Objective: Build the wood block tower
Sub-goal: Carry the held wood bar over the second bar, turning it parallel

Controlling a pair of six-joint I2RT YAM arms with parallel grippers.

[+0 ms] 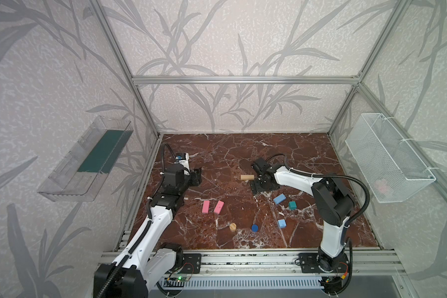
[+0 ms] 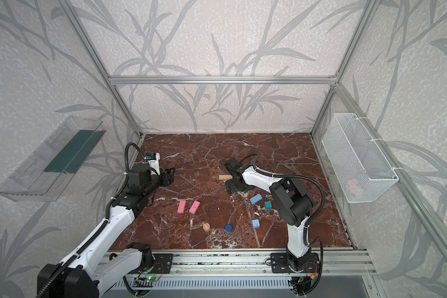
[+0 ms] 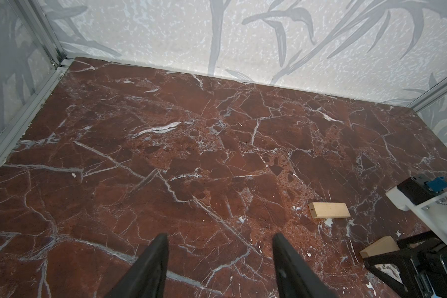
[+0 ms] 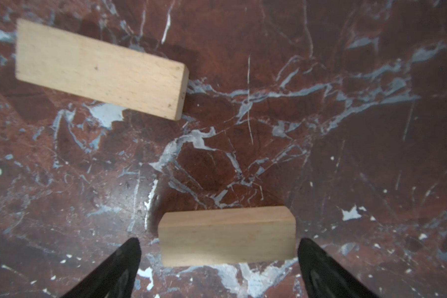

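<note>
Wood blocks [image 1: 247, 177]: small pieces lying singly on the red-brown marble tabletop [image 1: 243, 149].
Tan bars: plain wood, near the middle; one tan bar [image 4: 101, 69] lies free, the other tan bar [image 4: 226, 236] lies between the fingers of the right gripper [image 4: 219, 241].
Right gripper: spread, with a gap on each side of the bar.
Left gripper [image 3: 220, 238]: spread, holding nothing.
Pink bars [image 1: 205, 207]: side by side, front left.
Cylinders: tan cylinder [image 1: 232, 226] and dark blue cylinder [image 1: 254, 227], both at the front.
Light blue blocks [image 1: 279, 199], teal cube [image 1: 292, 205]: right side.

Unstacked: tan bar [image 1: 247, 177], other tan bar [image 4: 226, 236] centre; pink bar [image 1: 206, 207], other pink bar [image 1: 218, 207] left; light blue block [image 1: 279, 199], other light blue block [image 1: 281, 223], teal cube [image 1: 292, 205] right; tan cylinder [image 1: 232, 226], dark blue cylinder [image 1: 254, 227] near.
</note>
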